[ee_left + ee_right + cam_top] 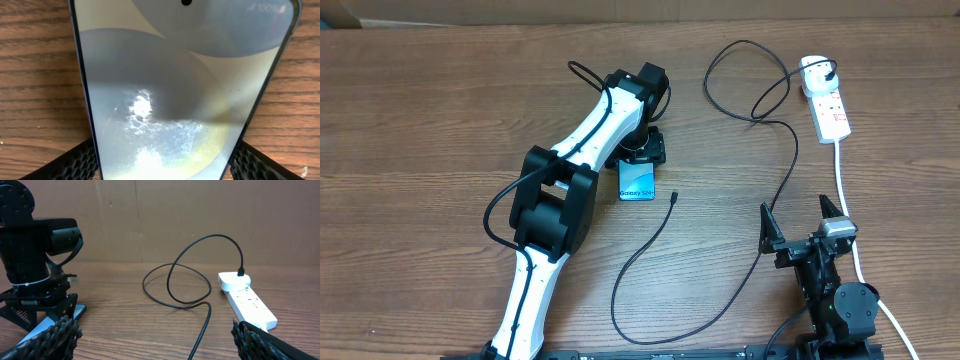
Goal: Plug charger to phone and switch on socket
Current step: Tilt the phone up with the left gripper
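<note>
The phone (175, 100) fills the left wrist view, lying flat with its screen up and glare across the glass. The ribbed pads (75, 162) of the left claw (643, 150) stand on either side of it, right at its dark edges. The claw straddles the phone's width, but I cannot tell whether the pads are pressing on it or only bracketing it. The likely purpose is to steady the phone so that it does not slide when a connector is pushed into it.

From overhead, the phone lies near the middle of the tabletop (420, 120), its far end under the left claw and its near end uncovered. The connector tip (674, 197) of the charger (650, 250) lies loose on the wood just beside the phone's near right corner, apart from it, so nothing is plugged in yet. The black cable loops across to its white adapter (817, 72), which sits in the far end of the socket (830, 110) at the right edge. The thick white cord (845, 190) trails back toward the robot.

The right claw (795, 212) is raised near the robot's edge, spread wide and holding nothing. It is well apart from the connector tip and nearer the socket. It is probably the one meant to fetch the tip and later press the switch.
</note>
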Available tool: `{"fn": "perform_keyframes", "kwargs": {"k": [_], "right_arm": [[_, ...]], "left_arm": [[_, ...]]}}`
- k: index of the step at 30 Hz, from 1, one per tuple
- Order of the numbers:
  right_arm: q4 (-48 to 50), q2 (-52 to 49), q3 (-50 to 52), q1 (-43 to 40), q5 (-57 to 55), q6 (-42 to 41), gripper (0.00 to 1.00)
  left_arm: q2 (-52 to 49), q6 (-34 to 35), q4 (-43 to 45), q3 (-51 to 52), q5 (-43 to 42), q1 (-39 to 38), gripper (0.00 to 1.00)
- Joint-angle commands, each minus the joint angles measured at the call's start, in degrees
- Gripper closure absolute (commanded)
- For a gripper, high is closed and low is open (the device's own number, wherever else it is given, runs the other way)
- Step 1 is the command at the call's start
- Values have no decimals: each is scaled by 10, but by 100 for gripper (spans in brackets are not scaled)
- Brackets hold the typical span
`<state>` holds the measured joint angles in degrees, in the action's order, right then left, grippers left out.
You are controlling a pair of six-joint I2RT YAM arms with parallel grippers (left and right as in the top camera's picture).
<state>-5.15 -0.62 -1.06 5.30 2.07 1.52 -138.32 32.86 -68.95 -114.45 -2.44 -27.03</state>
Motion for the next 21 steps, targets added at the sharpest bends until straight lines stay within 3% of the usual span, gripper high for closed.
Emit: {"fn": "perform_keyframes", "kwargs": {"k": [1, 13, 21], "right_arm": [[3, 5, 6, 2, -5, 3, 0], [3, 5, 6, 2, -5, 3, 0], [3, 5, 6, 2, -5, 3, 0]], "left_arm": [[-38, 1, 2, 30, 14, -3, 27], [-36, 1, -17, 0, 13, 2, 30], [-36, 1, -92, -103, -15, 16, 29]]}}
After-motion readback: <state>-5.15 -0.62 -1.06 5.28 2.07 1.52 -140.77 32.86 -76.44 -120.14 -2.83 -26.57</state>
